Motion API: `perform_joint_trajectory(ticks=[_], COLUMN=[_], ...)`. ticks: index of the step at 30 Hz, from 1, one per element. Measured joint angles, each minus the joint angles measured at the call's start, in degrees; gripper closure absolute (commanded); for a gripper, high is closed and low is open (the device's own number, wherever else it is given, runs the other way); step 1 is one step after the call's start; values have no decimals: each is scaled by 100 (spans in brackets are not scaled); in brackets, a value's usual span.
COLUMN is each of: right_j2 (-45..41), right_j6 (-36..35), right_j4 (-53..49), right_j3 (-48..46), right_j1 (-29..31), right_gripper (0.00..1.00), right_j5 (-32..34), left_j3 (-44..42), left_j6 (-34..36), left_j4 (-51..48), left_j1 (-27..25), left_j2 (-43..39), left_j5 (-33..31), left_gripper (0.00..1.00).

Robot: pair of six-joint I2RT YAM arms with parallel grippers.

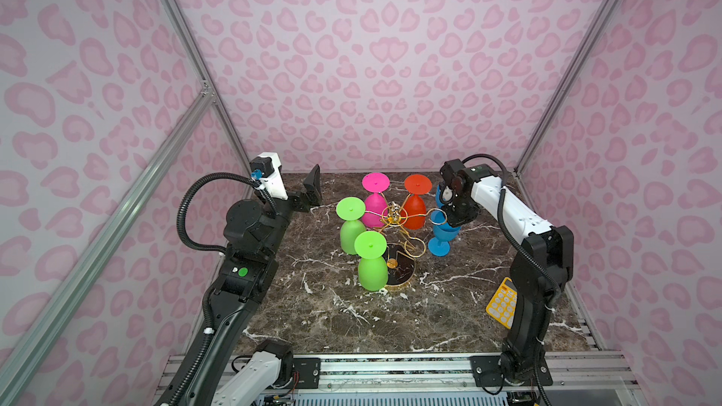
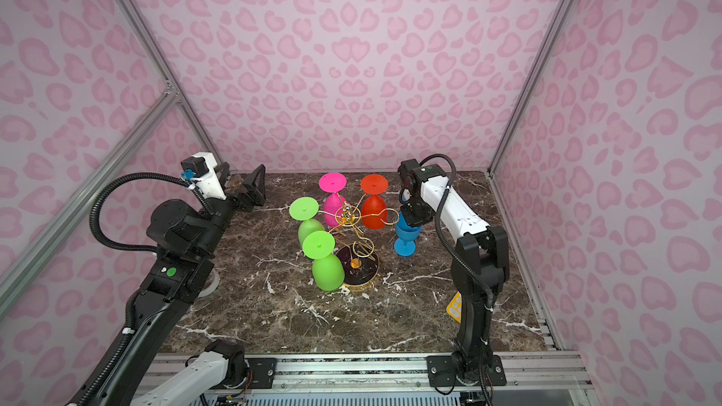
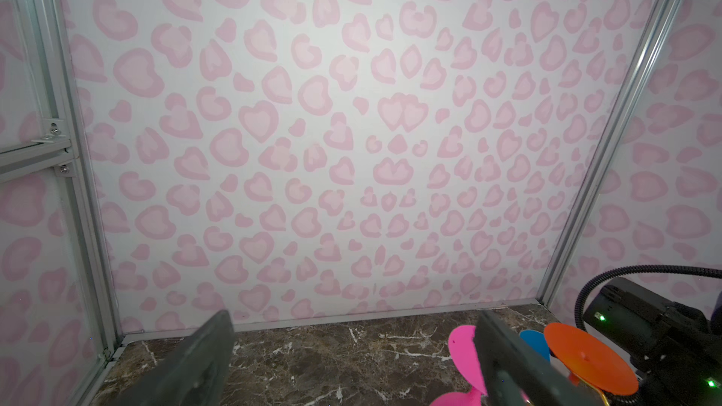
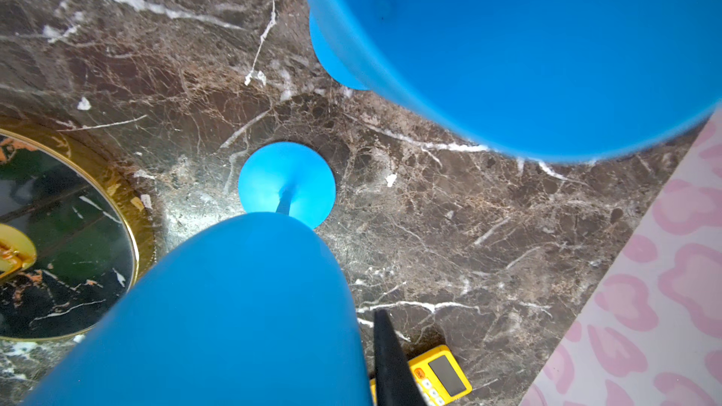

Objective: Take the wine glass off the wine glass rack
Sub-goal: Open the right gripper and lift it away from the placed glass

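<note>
Left gripper (image 3: 353,322) gaping, empty. Right gripper (image 1: 448,223) at blue glass (image 1: 443,234); only wrist view shows finger (image 4: 394,365); hold unclear.

Pink-spotted walls (image 1: 390,52); brown white-veined table (image 1: 351,318); gold rack (image 1: 394,215); green glasses (image 1: 372,273), magenta glass (image 1: 373,210), red glass (image 1: 415,212), blue glasses (image 1: 444,235).

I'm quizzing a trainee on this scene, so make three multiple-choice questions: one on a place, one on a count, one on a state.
1. Where is the yellow calculator? A under the rack; B on the table beside the right arm; C in the left jaws.
2. How many green glasses hang on the rack? A one; B two; C four.
3. How do the left jaws stand? A shut tight; B gripping a spoon; C open and empty.
B: it lies beside the arm. B: two green feet top the wire. C: the fingers stand apart, nothing between.
</note>
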Motion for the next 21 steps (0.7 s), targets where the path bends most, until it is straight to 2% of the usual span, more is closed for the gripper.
perform_joint_trajectory(ticks=[11, 15, 21], right_j2=[-708, -1434, -2894], right_j6=[4, 33, 256], right_j4=[-26, 197, 1279], right_j3=[356, 177, -883], right_j1=[-146, -334, -468], right_gripper=[63, 55, 37], right_j5=[-273, -376, -470], left_j3=[9, 144, 234], left_j6=[-210, -706, -1690], left_j4=[-22, -334, -1187], left_j1=[11, 17, 22], left_j2=[59, -2, -525], left_j5=[-278, -264, 356], left_gripper=[0, 3, 11])
